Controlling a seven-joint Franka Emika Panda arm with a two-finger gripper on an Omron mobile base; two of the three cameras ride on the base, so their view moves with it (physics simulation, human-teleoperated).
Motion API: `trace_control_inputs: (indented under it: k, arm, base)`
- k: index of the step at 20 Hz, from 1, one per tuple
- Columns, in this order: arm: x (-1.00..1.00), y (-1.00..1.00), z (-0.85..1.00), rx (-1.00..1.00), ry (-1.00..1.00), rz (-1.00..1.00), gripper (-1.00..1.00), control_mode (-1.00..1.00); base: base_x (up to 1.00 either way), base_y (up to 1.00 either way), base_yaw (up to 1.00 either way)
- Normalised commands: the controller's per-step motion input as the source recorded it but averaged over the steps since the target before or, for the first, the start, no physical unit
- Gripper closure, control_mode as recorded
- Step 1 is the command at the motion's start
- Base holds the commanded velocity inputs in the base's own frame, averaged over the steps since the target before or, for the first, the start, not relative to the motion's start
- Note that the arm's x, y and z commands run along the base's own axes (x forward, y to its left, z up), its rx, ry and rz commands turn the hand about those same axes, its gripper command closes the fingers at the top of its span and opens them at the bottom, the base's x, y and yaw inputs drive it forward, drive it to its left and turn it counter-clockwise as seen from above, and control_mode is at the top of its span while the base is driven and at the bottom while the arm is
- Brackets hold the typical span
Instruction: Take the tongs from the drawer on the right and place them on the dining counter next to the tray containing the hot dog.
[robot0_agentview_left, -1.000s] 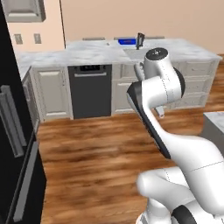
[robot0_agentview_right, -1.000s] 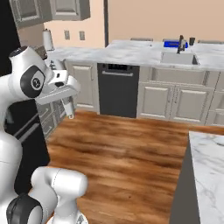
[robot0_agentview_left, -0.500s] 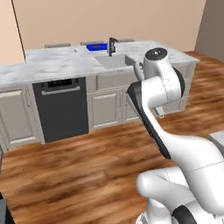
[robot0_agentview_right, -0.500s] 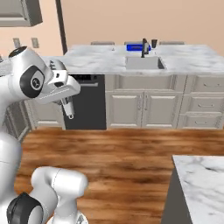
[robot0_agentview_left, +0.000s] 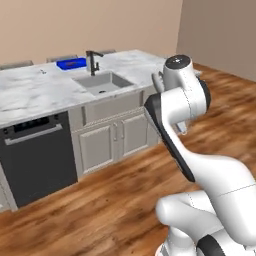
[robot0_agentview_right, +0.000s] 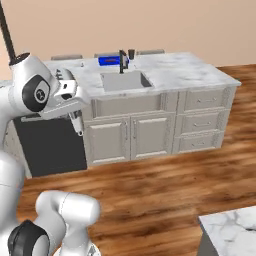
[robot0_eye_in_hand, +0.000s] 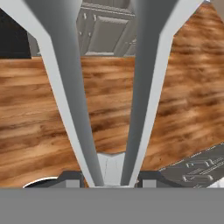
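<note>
**Carrying the tongs, counter ahead**

Looking left to right across the room from my left base camera: a black dishwasher (robot0_agentview_left: 40, 155) sits under the long marble counter (robot0_agentview_left: 35, 92), then the blue tray (robot0_agentview_left: 71, 63) rests on the far side of that top, just left of the dark tap (robot0_agentview_left: 92, 61) and the steel sink (robot0_agentview_left: 102, 82). Whether the hot dog lies in the tray I cannot tell; it is too small from here. Beige cabinet doors (robot0_agentview_left: 117, 140) stand below the sink, and wooden floor (robot0_agentview_left: 100, 210) lies between me and them.

From my right base camera, my gripper (robot0_agentview_right: 75, 116) is up at my left side, level with the counter front and well apart from the tray (robot0_agentview_right: 111, 60). The tongs (robot0_agentview_right: 77, 124) stick up alongside it.

Through my hand camera, the tongs (robot0_eye_in_hand: 74, 100) run up as two long grey arms joined low between my fingertips (robot0_eye_in_hand: 72, 178), spreading apart toward the top, with floor behind. My jaws are partly closed and clamped on the joined end.
</note>
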Motion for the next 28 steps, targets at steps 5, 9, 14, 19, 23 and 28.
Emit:
trace_control_inputs:
  k: [5,9,14,19,23,28]
  arm:
    - [0.00,0.00,0.00,0.00,0.00,0.00,1.00,1.00]
    - [0.00,0.00,0.00,0.00,0.00,0.00,1.00,1.00]
    - [0.00,0.00,0.00,0.00,0.00,0.00,1.00,1.00]
    - [0.00,0.00,0.00,0.00,0.00,0.00,1.00,1.00]
    - [0.00,0.00,0.00,0.00,0.00,0.00,1.00,1.00]
    - [0.00,0.00,0.00,0.00,0.00,0.00,1.00,1.00]
  base:
    - [0.90,0.39,-0.58]
    - [0.68,0.33,-0.65]
    - [0.62,0.28,-0.67]
    - [0.77,0.21,-0.62]
    - [1.00,0.34,-0.48]
    - [1.00,0.36,-0.34]
